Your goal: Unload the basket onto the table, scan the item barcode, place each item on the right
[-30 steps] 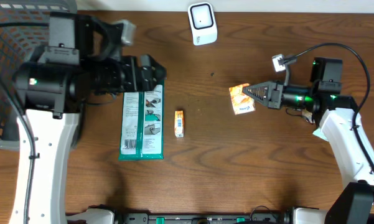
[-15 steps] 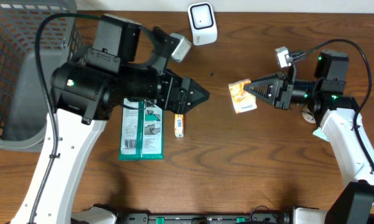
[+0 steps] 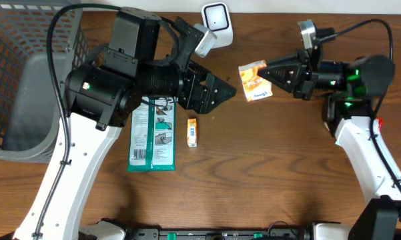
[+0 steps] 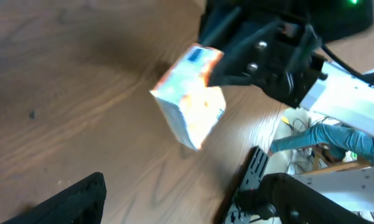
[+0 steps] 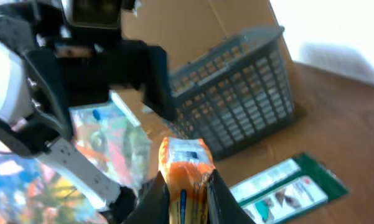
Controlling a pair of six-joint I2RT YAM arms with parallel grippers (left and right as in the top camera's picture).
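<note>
- Two arms meet over the middle of the table (image 3: 287, 187). The task's thing, a small orange packet (image 3: 252, 81), is lifted off the table toward the far side, a little right of centre.
- The right gripper (image 3: 269, 72) has its jaws clenched on the packet's right edge. Its wrist view shows the packet (image 5: 183, 165) pinched between the two fingers, with a blue-and-white patch on the end away from the camera.
- The packet's long axis seems to run across those jaws, from front to back and slightly tilted.
- The left gripper (image 3: 221, 95) has its jaws spread wide and holds nothing. It points right at the packet from just to the left, near it but apart. Its own camera sees the packet (image 4: 190, 99) straight ahead, with the right arm's dark fingers behind it.
- A white device (image 3: 215, 25), probably the scanner, stands at the far edge, to the left of the packet and farther away, just beyond the left arm's wrist.
- The right arm is the nearer one, since it already holds the packet. The coming move likely hands the packet over to the open left gripper. I cannot tell whether the barcode faces the white device now.
- A long green packet (image 3: 153, 132) and a small orange box (image 3: 192, 132) lie on the table under the left arm, and a grey basket (image 3: 27, 80) sits at the far left.
</note>
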